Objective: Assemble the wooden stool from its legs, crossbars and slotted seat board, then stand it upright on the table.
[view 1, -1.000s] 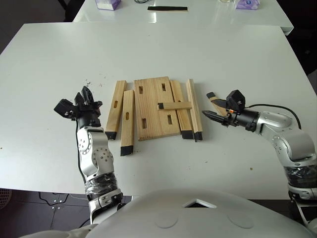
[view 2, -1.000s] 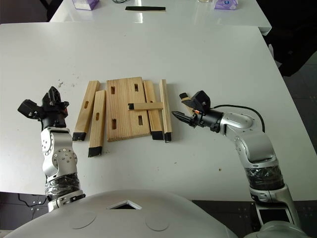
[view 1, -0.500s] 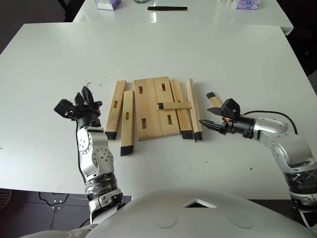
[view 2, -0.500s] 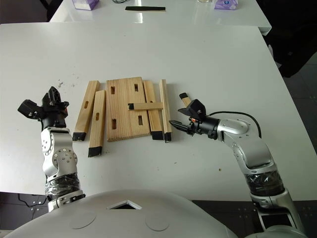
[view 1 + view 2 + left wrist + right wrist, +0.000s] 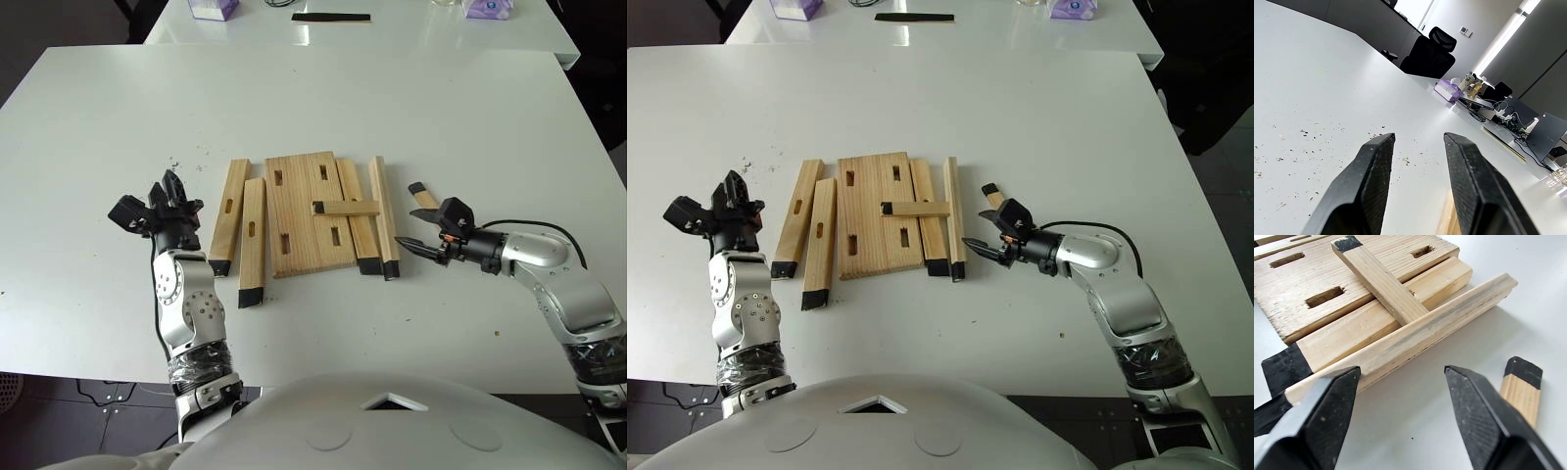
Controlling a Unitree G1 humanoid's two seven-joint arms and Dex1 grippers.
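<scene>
Since a second ago my right gripper (image 5: 419,247) has dropped lower and slid in toward the wood. It now hangs low over the table (image 5: 411,108), just beside the black-capped near end of the outermost leg (image 5: 383,217). Its fingers (image 5: 1322,416) are spread wide: on the wrist cam that leg end sits by one finger and a short loose crossbar (image 5: 423,196) lies by the other. I can't tell if the fingertips touch the tabletop.

Next to that leg lies a second leg (image 5: 358,217), right up against the slotted seat board (image 5: 306,211), which lies flat mid-table. Another crossbar (image 5: 345,208) rests across the board's right edge and the second leg, its end against the outermost leg's side. Two more legs (image 5: 231,213) lie side by side left of the board, close to it.

My left gripper (image 5: 162,208) hasn't budged. It's parked further left, apart from the wood, fingers spread too, with some wood crumbs (image 5: 181,164) on the table nearby.
</scene>
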